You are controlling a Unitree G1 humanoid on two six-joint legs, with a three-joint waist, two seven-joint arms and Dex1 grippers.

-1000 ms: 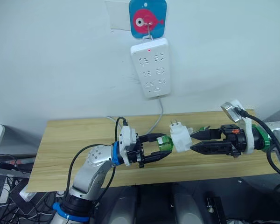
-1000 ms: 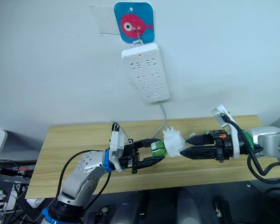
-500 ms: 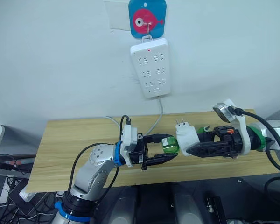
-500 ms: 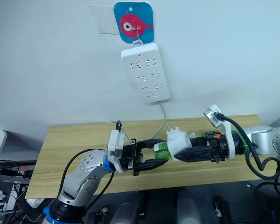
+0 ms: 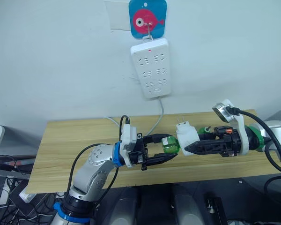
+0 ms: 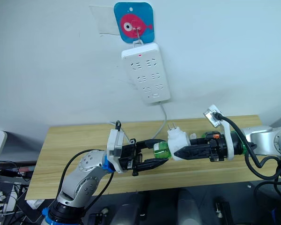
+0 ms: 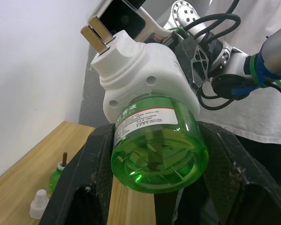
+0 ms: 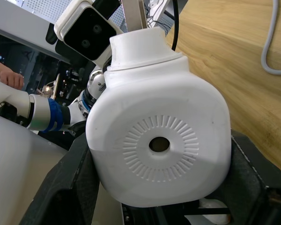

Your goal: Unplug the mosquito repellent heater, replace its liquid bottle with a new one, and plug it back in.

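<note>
Two grippers meet over the wooden table [image 5: 75,140], and between them we see the mosquito repellent heater [image 5: 186,138] held in the air, clear of the power strip [image 5: 151,66] that hangs on the wall above. So the unplugging is done: the heater's two prongs point up and away from any socket. The right gripper [image 5: 189,147] has its fingers closed around the white body; in its wrist view the round vented face sits squarely between them. The left gripper [image 5: 170,152] has its fingers around the green bottle [image 7: 158,152], one on each side and touching it as far as the left wrist view shows. The bottle's neck sits inside the heater's base. We cannot tell from these pictures whether it is the old bottle coming out or the new one going in. On the table beyond, the left wrist view shows a second green bottle [image 7: 56,175] with its wick exposed and a small white cap [image 7: 38,204] beside it. We judge the swap to be midway; seating the bottle and plugging in remain.
</note>
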